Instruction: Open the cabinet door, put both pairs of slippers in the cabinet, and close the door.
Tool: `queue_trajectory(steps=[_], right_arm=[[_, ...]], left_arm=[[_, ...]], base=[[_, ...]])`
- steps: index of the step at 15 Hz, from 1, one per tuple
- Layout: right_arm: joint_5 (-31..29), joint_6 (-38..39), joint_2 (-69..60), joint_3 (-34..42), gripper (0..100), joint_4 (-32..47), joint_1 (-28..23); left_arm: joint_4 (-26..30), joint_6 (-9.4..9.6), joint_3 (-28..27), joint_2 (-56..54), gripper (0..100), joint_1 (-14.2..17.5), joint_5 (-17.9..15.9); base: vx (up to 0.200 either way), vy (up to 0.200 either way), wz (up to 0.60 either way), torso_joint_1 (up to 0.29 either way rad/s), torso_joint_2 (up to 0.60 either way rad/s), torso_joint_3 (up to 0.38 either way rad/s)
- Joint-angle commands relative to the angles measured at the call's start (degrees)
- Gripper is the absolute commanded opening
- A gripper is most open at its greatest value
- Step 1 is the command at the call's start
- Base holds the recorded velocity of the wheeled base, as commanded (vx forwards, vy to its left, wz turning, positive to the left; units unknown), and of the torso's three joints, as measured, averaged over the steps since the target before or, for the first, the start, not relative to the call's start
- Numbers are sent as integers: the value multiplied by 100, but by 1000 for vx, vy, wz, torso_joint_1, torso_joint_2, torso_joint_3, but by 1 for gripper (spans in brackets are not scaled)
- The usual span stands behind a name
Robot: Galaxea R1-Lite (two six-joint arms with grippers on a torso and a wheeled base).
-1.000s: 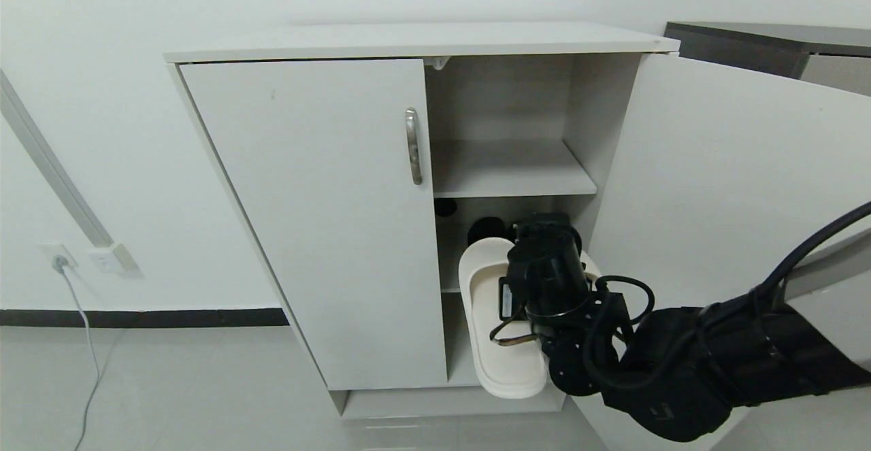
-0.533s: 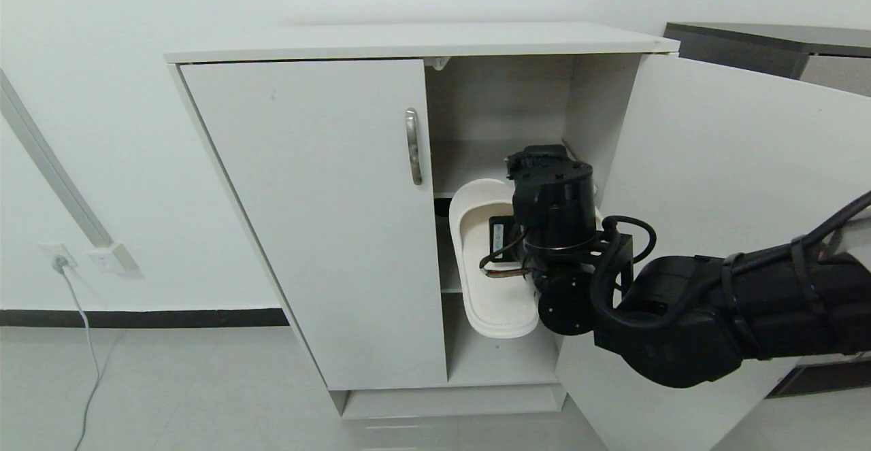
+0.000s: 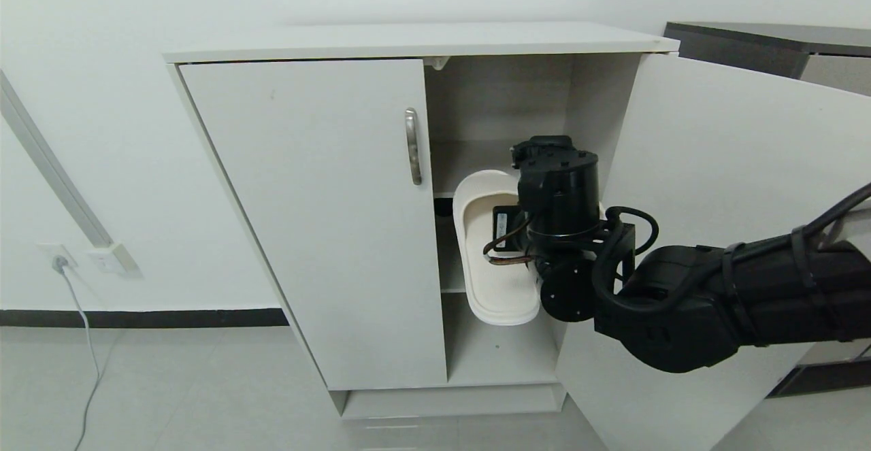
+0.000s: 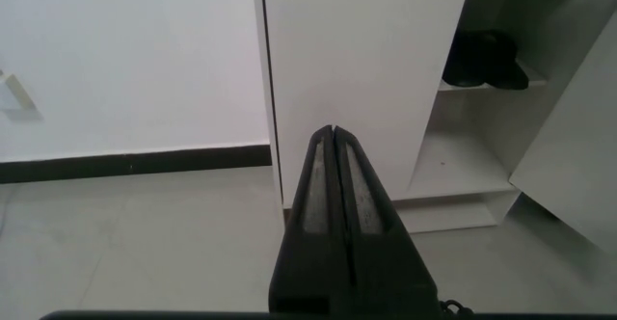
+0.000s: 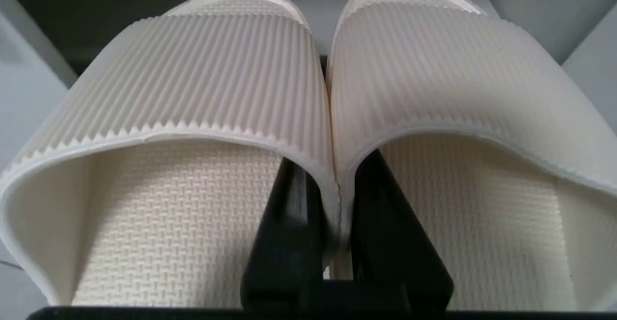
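The white cabinet (image 3: pixel 422 39) has its left door (image 3: pixel 313 220) closed and its right door (image 3: pixel 714 186) swung open. My right gripper (image 5: pixel 333 214) is shut on a pair of cream slippers (image 5: pixel 222 98), pinching their inner edges together. In the head view the cream slippers (image 3: pixel 486 260) hang in the open half, toes level with the front edge of the upper shelf (image 3: pixel 469 158). A pair of black slippers (image 4: pixel 485 60) lies on the middle shelf. My left gripper (image 4: pixel 333 142) is shut and empty, held low over the floor and facing the cabinet.
The left door's metal handle (image 3: pixel 412 146) lies just left of the slippers. The cabinet's bottom compartment (image 3: pixel 497 356) is bare. A wall socket with a cable (image 3: pixel 58 257) is at the far left, and dark furniture (image 3: pixel 748 39) stands behind the open door.
My right arm has lifted the cream slippers from in front of the bottom compartment up to the upper shelf's edge. The left gripper has stayed shut and still.
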Motion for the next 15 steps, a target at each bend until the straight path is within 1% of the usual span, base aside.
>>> queue_trajectory(steps=[1, 3, 10, 15], right_arm=[[0, 6, 24, 36, 0, -3, -1], [0, -3, 24, 36, 0, -3, -1], [-9, -11, 24, 124, 0, -3, -1], [-9, -82, 24, 185, 0, -20, 34]], left_arm=[[-5, -3, 1, 0, 0, 4, -2], [-5, -3, 1, 0, 0, 4, -2], [4, 6, 1, 0, 0, 4, -2], [4, -3, 1, 0, 0, 4, 7]], base=[[0, 0, 0, 0, 0, 0], [0, 0, 0, 0, 0, 0], [200, 0, 0, 6, 0, 1], [0, 0, 0, 0, 0, 0]])
